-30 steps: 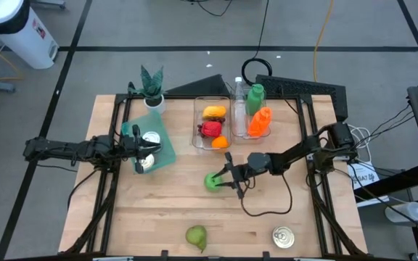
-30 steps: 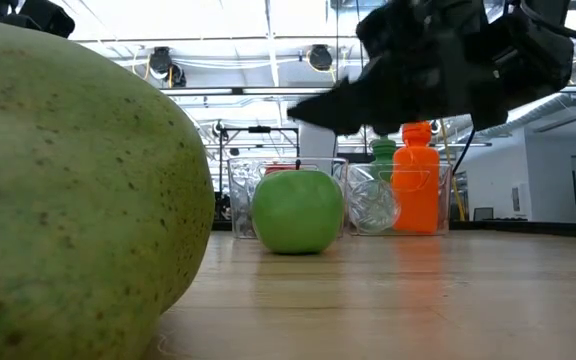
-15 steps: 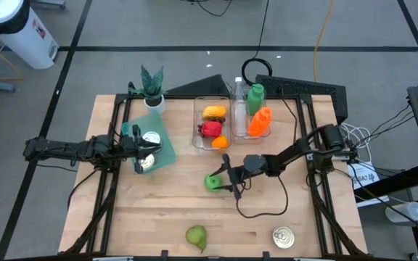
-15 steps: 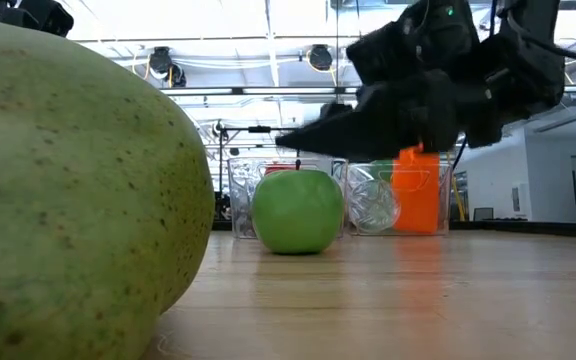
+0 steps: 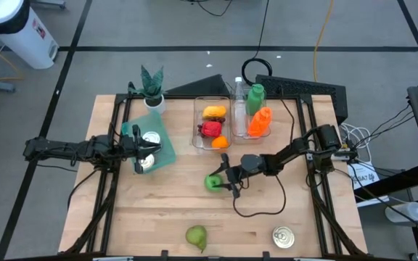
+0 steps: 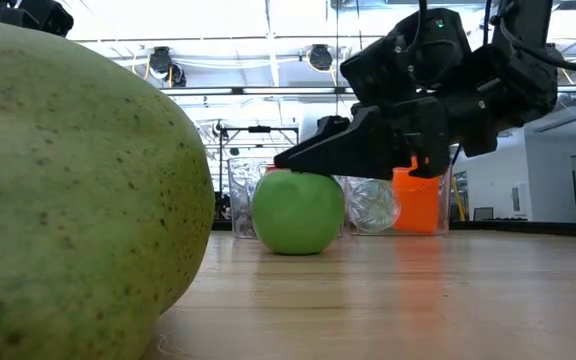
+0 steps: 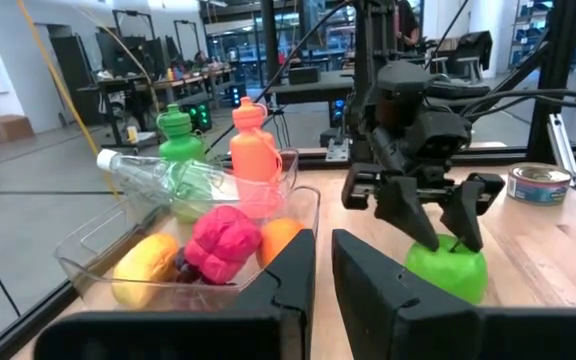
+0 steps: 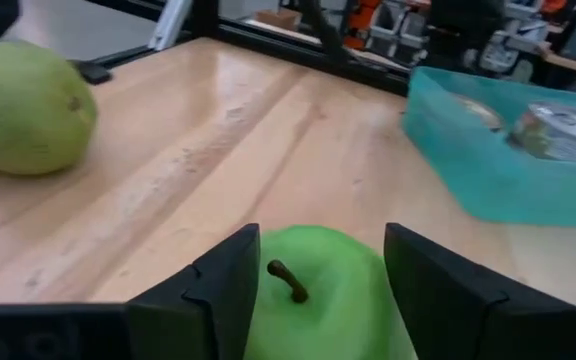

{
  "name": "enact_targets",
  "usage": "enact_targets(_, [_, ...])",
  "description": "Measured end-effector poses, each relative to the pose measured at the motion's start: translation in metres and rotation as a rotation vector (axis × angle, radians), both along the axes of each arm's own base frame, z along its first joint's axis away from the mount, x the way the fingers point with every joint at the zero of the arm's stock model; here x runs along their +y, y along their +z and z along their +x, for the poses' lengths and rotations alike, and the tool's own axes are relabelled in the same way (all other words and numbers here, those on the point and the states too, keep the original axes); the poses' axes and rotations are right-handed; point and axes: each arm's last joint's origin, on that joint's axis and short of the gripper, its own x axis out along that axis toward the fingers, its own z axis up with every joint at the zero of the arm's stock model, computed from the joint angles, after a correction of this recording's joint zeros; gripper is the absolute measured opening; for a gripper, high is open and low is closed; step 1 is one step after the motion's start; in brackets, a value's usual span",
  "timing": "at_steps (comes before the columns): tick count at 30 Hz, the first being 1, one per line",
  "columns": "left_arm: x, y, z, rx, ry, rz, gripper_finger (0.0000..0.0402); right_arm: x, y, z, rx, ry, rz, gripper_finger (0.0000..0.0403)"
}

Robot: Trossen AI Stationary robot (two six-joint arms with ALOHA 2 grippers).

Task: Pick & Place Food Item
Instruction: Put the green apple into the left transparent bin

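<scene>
The high view looks straight down on the whole wooden surface (image 5: 158, 210) from far above. The low view sits at surface height, very close to the speckled green pear (image 6: 68, 200), facing the round green apple (image 6: 298, 212) behind it. Both wrist views also see this apple: the right one from just above, the left one from 9 o'clock.

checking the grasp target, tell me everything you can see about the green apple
The green apple is bright, smooth and glossy, like plastic, with a short brown stem pointing up. It stands upright on the wooden table, near the middle, in front of the clear bin of fruit. The right gripper has its open fingers straddling it from above, one on each side of the stem; whether they touch the skin is unclear. It is not lifted.
</scene>
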Motion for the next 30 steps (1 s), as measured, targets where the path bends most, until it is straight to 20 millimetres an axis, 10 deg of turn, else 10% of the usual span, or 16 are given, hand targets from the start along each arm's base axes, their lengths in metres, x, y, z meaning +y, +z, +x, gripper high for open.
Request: enact_targets(30, [0.0000,0.0001,0.0000,0.000,0.000,0.002,0.0049,-0.0007,-0.0005,0.0006,0.017,-0.010,0.024,0.0029])
